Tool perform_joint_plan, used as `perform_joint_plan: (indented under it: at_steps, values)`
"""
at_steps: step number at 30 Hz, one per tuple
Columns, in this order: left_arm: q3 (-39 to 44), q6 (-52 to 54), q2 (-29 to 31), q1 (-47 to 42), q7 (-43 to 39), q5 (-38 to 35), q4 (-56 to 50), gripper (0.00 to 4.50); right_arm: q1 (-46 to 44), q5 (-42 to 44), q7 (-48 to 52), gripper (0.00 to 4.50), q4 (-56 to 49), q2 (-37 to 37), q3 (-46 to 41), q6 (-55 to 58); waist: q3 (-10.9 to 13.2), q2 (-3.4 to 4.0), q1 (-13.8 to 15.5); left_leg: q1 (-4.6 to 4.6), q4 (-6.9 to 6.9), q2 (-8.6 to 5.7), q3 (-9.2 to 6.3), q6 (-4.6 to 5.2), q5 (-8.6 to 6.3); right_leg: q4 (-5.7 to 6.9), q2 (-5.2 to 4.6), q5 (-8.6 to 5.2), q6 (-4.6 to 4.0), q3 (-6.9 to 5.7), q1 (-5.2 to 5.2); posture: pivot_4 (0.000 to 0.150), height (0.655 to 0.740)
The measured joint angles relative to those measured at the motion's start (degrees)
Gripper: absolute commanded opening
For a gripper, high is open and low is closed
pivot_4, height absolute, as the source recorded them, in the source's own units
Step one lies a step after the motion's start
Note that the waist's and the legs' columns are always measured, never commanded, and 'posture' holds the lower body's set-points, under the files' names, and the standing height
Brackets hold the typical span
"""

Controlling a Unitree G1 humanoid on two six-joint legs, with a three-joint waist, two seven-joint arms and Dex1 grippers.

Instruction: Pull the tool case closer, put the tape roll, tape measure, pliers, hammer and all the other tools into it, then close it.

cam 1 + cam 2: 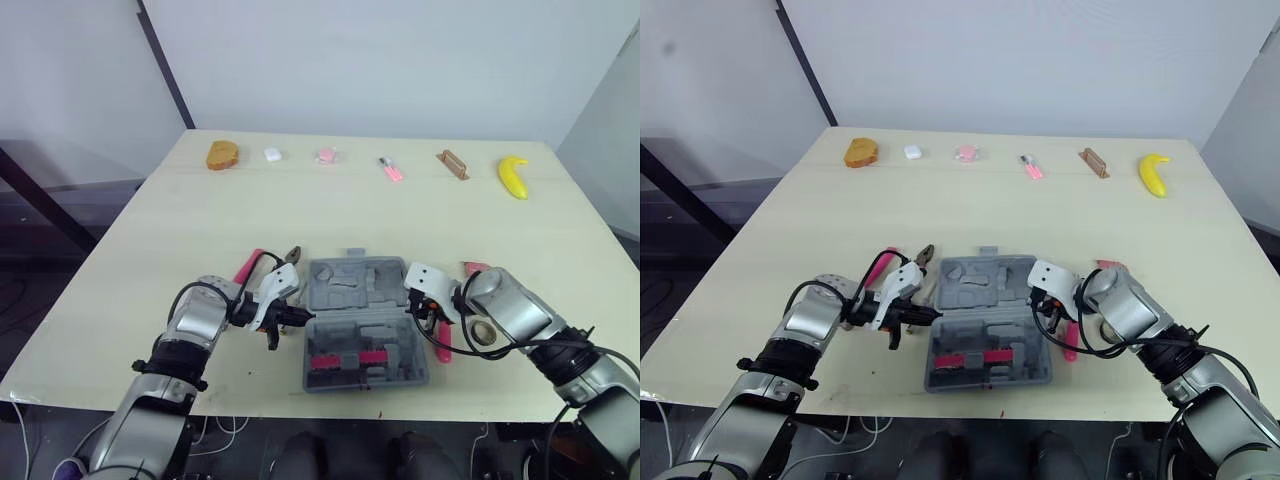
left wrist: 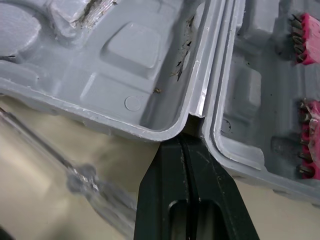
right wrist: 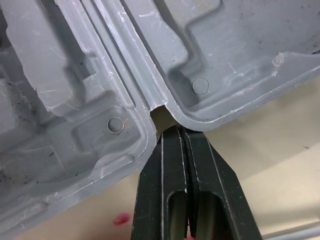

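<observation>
Grey plastic tool case [image 1: 345, 288] lies open, close in; left gripper [image 2: 186, 142] and right gripper [image 3: 175, 132], fingers pressed together, nudge its hinge ends, pink-handled pliers [image 1: 248, 266] not yet packed

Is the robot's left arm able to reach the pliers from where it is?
Probably yes. The pliers lie on the table just beyond the left gripper, with nothing covering them. The gripper is shut and would need opening first.

The pale wooden table [image 1: 300, 215] stands before a plain white wall [image 1: 400, 60] at 12 o'clock. A slanted black bar [image 1: 165, 65] crosses that wall at 11 o'clock. Dark floor [image 1: 40, 310] lies at 9 o'clock, and a grey panel [image 1: 612, 120] stands at 2 o'clock. The light is soft and even.
</observation>
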Motion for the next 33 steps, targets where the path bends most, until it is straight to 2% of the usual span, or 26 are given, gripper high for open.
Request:
perform_joint_plan:
  at_steps: [10,21,33]
  values:
    - [-0.58,3.03,0.17,3.46,2.93,-2.01,-6.05,0.0,2.58,-0.05,0.16,0.03,-3.3,-1.64,-1.22,1.19,0.0,0.0,0.35,-0.01,0.02,-0.01,0.0,0.01,-0.01,-0.02,-0.01,0.0,0.0,0.0,0.02,0.15,0.74]
    - [-2.36,3.77,-0.99,3.89,4.22,-3.13,-7.67,0.0,7.7,0.54,0.33,0.03,-8.88,-4.42,-4.22,3.57,0.0,0.0,0.64,0.0,0.03,-0.02,-0.01,0.19,-0.11,-0.03,-0.01,0.0,0.0,-0.01,0.04,0.15,0.74]
    - [-4.4,3.97,-2.32,4.18,4.55,-3.77,-8.82,0.0,9.78,0.72,-0.37,0.03,-10.41,-6.09,-6.33,4.83,0.0,0.0,0.87,0.0,0.06,-0.02,-0.02,0.22,-0.13,-0.03,-0.01,0.0,0.0,-0.01,0.06,0.15,0.74]
